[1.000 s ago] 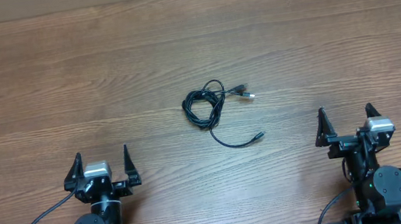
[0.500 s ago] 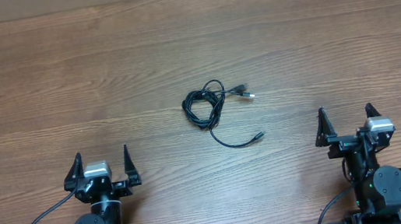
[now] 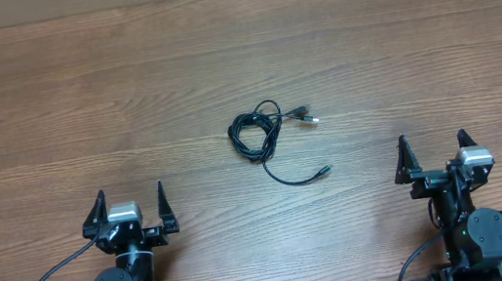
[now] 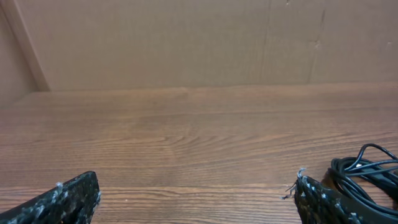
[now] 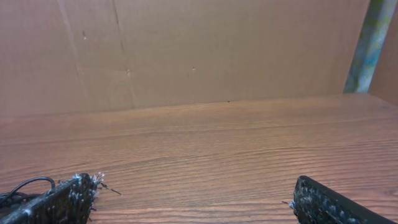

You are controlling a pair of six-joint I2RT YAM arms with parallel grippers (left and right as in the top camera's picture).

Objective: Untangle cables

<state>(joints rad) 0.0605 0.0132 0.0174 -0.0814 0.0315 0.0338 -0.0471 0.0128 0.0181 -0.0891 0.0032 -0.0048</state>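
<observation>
So the cables [image 3: 260, 137] sit roughly in the middle of the table [image 3: 47, 90], a bit toward its far side. It's a small black knot of loops. One short end pokes out toward the table's right side with a pale silvery tip [image 3: 313, 121]. A longer tail curls toward the near edge and finishes in a dark plug [image 3: 325, 168].

Both arms are parked along the table's near edge. The left gripper [image 3: 128, 192] is toward the near-left part of the table and the right gripper [image 3: 432, 139] toward the near-right, both well apart from the knot. Fingers on both are spread wide with nothing between them but bare wood.

From the left wrist view, the loops peek in over the table at the right, past the right-hand finger [image 4: 323, 199]. The right wrist view catches just a thin black loop at the far left. A brown cardboard wall [image 4: 186, 43] runs along the table's far edge.
</observation>
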